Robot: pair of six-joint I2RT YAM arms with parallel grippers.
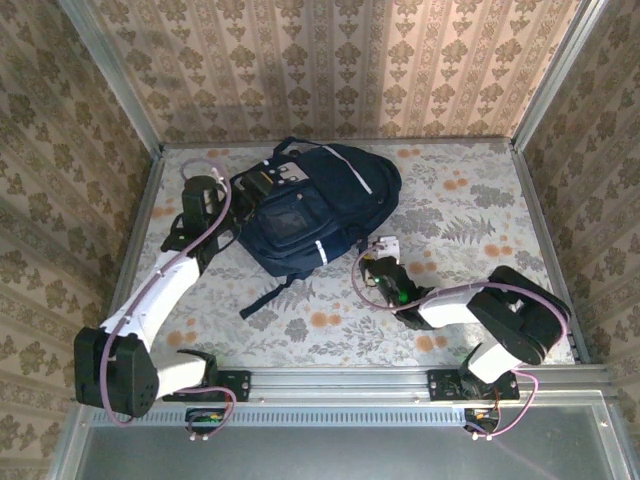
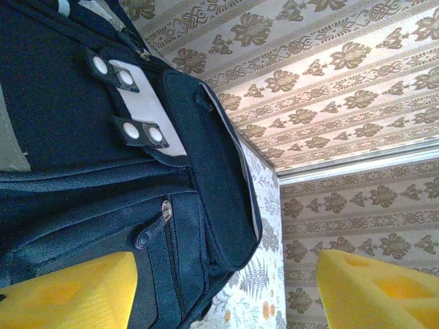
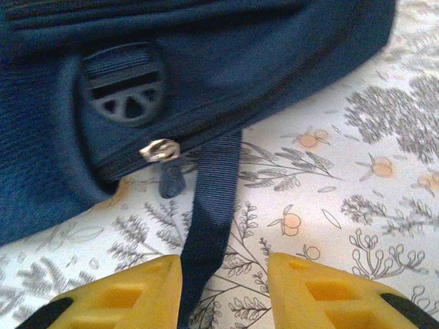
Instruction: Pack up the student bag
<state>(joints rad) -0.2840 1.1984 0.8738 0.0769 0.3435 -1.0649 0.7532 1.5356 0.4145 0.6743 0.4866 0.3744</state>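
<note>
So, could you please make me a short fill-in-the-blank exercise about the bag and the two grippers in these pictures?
1. The right gripper has its jaws ____, and a dark strap runs between them.
2. The left gripper has fingers of ____ colour.
3. The student bag is dark navy with thin ____ stripes.

Missing words: open; yellow; white.
</note>
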